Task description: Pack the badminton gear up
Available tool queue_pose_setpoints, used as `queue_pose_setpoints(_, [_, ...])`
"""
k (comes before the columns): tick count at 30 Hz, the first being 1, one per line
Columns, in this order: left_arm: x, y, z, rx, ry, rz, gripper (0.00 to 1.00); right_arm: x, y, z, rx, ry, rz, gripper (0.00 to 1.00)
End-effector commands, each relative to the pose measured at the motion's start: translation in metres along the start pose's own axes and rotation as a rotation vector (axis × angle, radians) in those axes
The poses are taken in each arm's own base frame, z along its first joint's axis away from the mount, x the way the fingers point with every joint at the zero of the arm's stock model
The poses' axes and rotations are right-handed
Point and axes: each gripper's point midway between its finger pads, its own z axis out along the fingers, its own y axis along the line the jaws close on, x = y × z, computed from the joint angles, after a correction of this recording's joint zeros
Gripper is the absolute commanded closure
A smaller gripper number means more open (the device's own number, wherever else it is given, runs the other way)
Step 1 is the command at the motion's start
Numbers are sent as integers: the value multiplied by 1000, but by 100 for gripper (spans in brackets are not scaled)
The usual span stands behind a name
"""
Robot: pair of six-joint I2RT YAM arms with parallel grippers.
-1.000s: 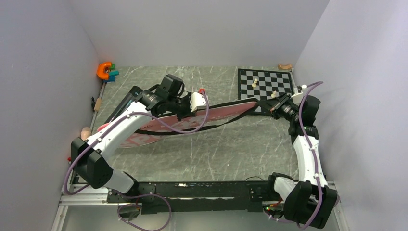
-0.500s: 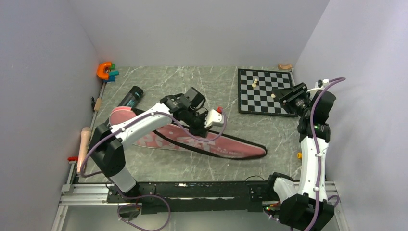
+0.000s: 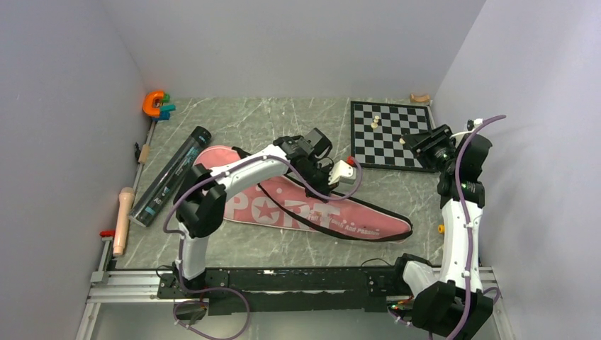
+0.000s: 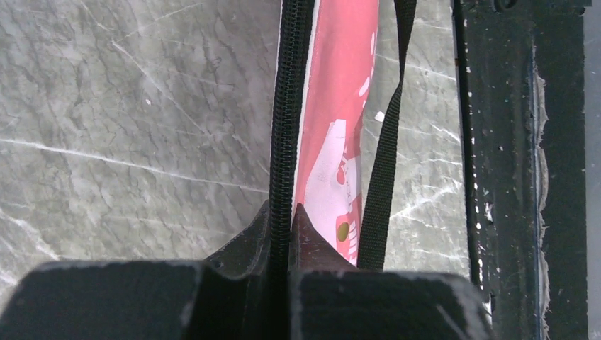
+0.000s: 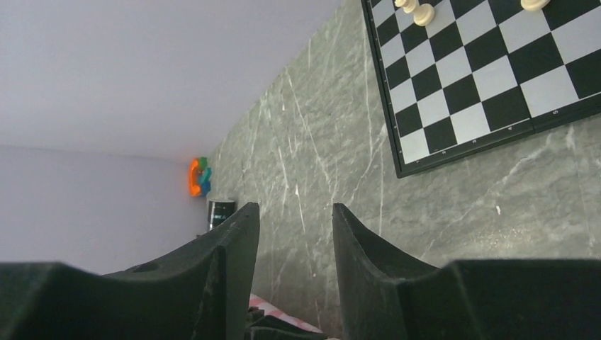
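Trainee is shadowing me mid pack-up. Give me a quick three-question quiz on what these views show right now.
1. True or false: the left jaws are shut on the zipper edge of the pink racket bag.
2. Where is the black tube?
A. held in the right jaws
B. lying on the table, left of the bag
C. on top of the bag
3. Fill the gap: the right jaws, up near the chessboard, are ____ with nothing between them.

Key: 1 true; 2 B; 3 open.
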Motion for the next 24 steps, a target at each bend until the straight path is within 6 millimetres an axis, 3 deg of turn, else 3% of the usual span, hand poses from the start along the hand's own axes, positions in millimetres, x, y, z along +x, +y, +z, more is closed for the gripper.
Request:
queue_pose_setpoints(1, [-34, 19, 5, 14, -128, 55, 100, 3, -10, 5, 25, -5, -17, 54])
queue_pose_setpoints(4, [-30, 36, 7, -19, -121, 66, 100, 6, -11, 8, 25, -1, -12, 54])
queue_pose_setpoints(5, [-27, 40, 9, -33, -110, 74, 94, 7, -11, 9, 22, -1, -14, 54])
queue_pose_setpoints(7, [-20, 51, 9, -82, -80, 83, 70, 12, -11, 12, 22, 1, -22, 54])
queue_pose_setpoints(10, [-17, 56, -3, -114, -98, 83, 24, 18, -10, 17, 45, 5, -59, 53])
queue_pose_setpoints(11, [-19, 59, -15, -139, -121, 72, 4, 21, -9, 19, 56, 9, -77, 52])
queue_pose_setpoints(14, [-19, 68, -47, -202, -167, 23, 0, 31, -7, 26, 81, 23, -122, 51])
queue_pose_setpoints(17, [-17, 75, -91, -258, -219, -47, 1, 39, -4, 32, 90, 42, -149, 43])
queue_pose_setpoints(19, [-15, 77, -127, -308, -277, -100, 1, 44, -1, 35, 91, 50, -181, 28])
queue_pose_setpoints(21, [-7, 79, -163, -398, -316, -157, 1, 53, 8, 38, 85, 61, -252, 2])
queue_pose_setpoints(24, [4, 70, -216, -533, -334, -204, 1, 74, 27, 46, 86, 80, -403, 0])
